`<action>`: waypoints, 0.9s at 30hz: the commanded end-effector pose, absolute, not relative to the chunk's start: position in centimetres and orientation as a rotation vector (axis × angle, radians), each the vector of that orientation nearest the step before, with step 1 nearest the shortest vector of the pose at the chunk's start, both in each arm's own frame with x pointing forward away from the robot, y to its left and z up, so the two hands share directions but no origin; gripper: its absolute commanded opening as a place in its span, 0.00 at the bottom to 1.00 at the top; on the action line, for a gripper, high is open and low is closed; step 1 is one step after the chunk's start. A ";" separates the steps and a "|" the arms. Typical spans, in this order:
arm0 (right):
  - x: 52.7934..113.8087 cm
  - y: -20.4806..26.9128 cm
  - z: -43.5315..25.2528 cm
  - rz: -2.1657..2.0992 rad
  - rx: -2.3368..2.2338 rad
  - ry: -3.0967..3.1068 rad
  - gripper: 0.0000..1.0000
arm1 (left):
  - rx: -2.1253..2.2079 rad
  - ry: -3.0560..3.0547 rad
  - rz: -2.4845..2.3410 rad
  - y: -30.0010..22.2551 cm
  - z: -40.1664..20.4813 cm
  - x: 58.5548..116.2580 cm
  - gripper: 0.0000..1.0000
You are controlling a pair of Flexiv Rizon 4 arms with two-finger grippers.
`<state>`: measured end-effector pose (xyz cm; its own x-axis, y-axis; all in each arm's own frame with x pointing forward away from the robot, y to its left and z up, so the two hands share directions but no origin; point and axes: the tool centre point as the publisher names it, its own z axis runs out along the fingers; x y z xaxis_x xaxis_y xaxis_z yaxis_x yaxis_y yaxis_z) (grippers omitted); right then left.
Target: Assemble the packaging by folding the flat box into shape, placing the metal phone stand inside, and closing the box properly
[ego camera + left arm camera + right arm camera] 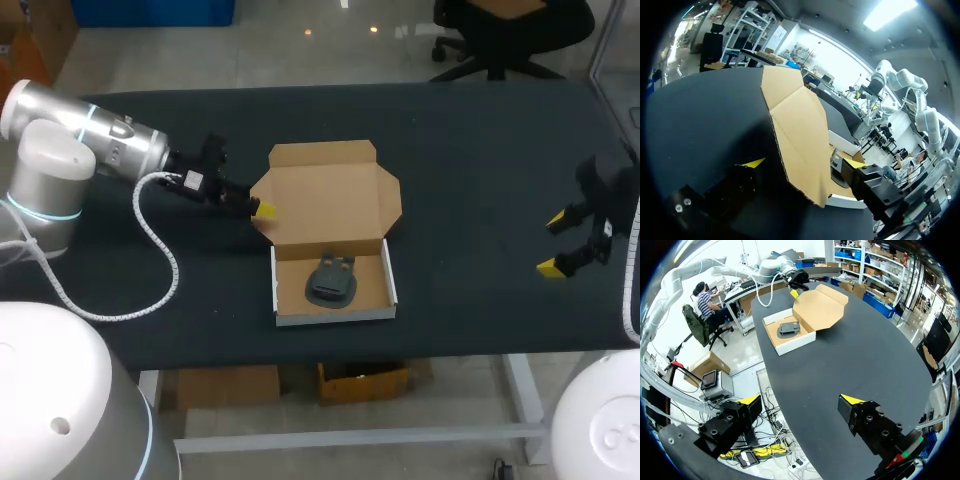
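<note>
Dark worktop [470,200] carries a folded box [335,316] near its front edge: white walls, brown lid [325,195] open. Dark metal phone stand [332,282] lies inside the tray. Left end effector [804,162] is spread wide, lid's left edge between its fingers. Right end effector [554,243] is spread wide, holding nothing, near the right edge, well apart from the box.

Left gripper [256,208] and right gripper [555,243] both gape wide.

I've got the stand [332,282] lying in the box [335,315] mid-surface [480,150], the lid [325,195] spread behind it. My left claw [262,210] sits at the lid's left edge, my right claw [555,243] well off right.
</note>
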<state>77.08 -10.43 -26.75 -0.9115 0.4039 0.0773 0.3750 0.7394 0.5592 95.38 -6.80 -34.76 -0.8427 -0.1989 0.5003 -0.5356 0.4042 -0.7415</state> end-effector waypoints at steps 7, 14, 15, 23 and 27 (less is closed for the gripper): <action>77.4 -10.2 -26.6 0.894 0.626 2.898 1.00 | 0.610 -2.317 1.417 -7.4 -34.9 95.5 0.85; 77.8 -10.1 -26.5 0.847 0.604 2.907 1.00 | 0.615 -2.307 1.385 -8.1 -34.9 95.2 0.71; 77.9 -10.1 -26.4 0.846 0.602 2.907 1.00 | 0.625 -2.307 1.371 -8.1 -34.9 95.1 0.67; 78.4 -10.0 -26.1 0.834 0.587 2.904 1.00 | 0.598 -2.307 1.382 -8.6 -34.7 94.4 0.47; 78.5 -9.9 -26.1 0.832 0.579 2.908 1.00 | 0.579 -2.324 1.381 -8.7 -34.5 94.2 0.42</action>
